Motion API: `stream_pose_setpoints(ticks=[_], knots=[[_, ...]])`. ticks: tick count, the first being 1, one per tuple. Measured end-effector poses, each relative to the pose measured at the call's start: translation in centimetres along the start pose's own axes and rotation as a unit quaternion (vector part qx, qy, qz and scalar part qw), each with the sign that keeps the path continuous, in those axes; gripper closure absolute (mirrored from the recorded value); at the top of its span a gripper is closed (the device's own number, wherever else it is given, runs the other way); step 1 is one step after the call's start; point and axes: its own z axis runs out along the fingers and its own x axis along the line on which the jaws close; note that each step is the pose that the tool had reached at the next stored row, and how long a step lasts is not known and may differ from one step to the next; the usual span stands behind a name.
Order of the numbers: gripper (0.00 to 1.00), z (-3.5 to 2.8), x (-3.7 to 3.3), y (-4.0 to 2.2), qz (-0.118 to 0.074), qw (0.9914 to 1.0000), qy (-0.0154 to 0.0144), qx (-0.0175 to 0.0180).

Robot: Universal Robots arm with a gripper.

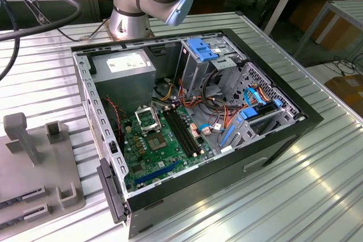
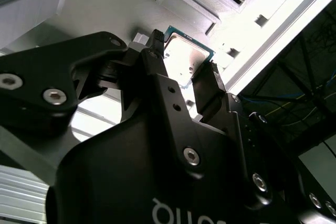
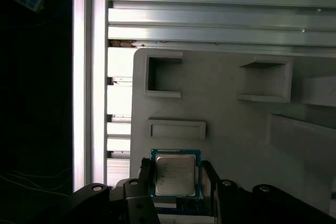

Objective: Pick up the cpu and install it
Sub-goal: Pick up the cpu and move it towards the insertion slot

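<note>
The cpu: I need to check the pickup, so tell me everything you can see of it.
The cpu is a small, thin square chip with a pale silvery metal face inside a narrow green-blue border. In both wrist views its face is turned toward the camera. The gripper is closed on two of its opposite edges. Behind it is the grey fixture plate with raised pockets. Whether the chip rests on that plate or is lifted off it cannot be told.
</note>
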Motion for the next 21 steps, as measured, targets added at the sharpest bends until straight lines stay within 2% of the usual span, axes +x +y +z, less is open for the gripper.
stream_pose_setpoints(ticks=[21], knots=[[0.53,-0.53,0.01,-0.01,0.0,1.0,0.0,0.0]])
